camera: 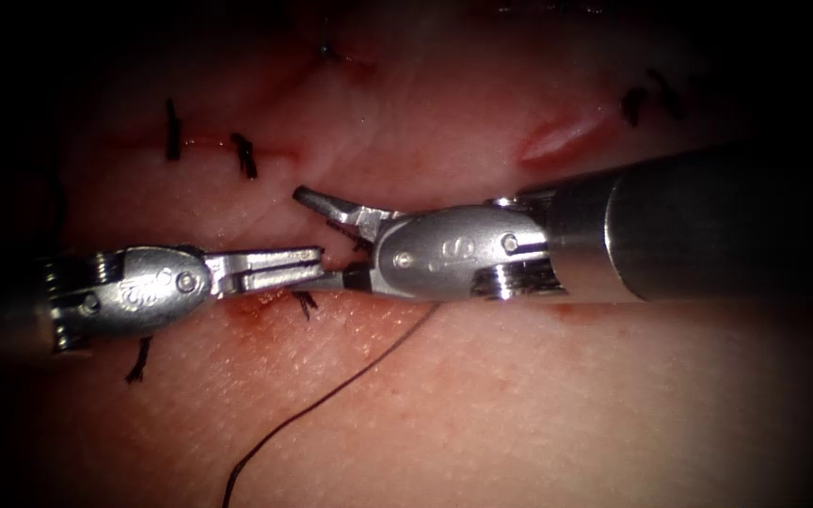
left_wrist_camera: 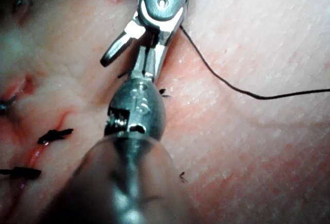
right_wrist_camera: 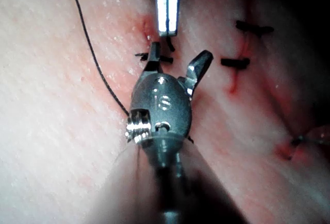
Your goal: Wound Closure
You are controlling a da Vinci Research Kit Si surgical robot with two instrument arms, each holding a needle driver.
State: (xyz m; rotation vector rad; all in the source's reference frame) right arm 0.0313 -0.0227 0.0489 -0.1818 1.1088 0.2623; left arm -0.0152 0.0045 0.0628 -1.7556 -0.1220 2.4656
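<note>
We see the right tool (camera: 331,240) with its jaws spread wide: one jaw angles up over the cut (camera: 331,179), the other lies low beside the tip of the left tool (camera: 279,270). A stitch's dark thread end shows between them. The left tool's jaws are pressed together and point straight at the right tool's lower jaw, nearly touching it; whether they pinch thread at the tip we cannot tell. We judge the two tips meet here, at the cut's near edge, to work on one stitch. The thread (camera: 350,381) runs from under the right tool's wrist down across the tissue (camera: 566,414), apart from both pairs of jaws. We cannot make out the needle. Short cut thread ends (camera: 172,130) mark the finished stitches left of the tools.
</note>
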